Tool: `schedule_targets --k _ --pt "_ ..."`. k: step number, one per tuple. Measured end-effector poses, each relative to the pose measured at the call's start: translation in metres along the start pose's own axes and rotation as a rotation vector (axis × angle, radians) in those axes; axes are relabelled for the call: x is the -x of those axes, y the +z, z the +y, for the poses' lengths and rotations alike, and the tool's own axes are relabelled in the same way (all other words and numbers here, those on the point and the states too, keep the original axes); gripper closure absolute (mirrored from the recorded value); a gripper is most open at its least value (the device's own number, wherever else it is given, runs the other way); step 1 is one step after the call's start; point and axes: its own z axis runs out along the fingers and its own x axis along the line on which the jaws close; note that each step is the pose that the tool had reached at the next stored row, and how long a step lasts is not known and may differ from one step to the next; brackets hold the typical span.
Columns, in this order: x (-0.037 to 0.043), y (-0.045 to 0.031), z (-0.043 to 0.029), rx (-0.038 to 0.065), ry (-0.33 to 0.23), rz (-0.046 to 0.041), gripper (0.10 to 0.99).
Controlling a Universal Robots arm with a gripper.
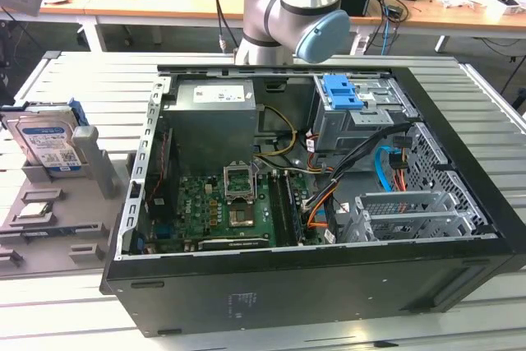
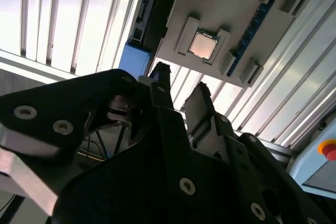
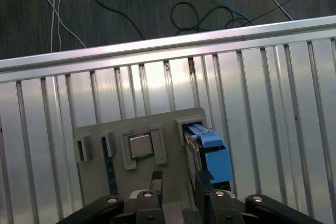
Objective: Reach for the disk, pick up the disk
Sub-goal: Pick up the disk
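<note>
Disk (image 1: 49, 141) stood on edge in a slot of the grey holder (image 1: 86, 203), near the counter's (image 1: 82, 71) edge at the exterior view's left, right beside the open PC case (image 1: 329, 285). Hand (image 3: 181, 184) hung over the holder, fingers spread, gripping nothing, nearest the disk's blue frame. Bare CPU chip (image 3: 140, 145) sat in a holder pocket beside the disk's slot.

Electronics lab; opened computer tower (image 1: 312, 285) on slatted table (image 1: 82, 63); cable-strewn desks (image 1: 148, 4).
</note>
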Motion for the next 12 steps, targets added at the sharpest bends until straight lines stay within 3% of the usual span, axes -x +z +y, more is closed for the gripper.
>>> schedule_targets --k 3,7,12 --pt "0.0 0.0 0.0 0.0 0.0 -0.0003 0.604" --pt "0.0027 0.0 0.0004 0.0 0.0 -0.0006 0.604" --pt "0.0226 0.0001 0.0031 0.0 0.0 -0.0001 0.604"
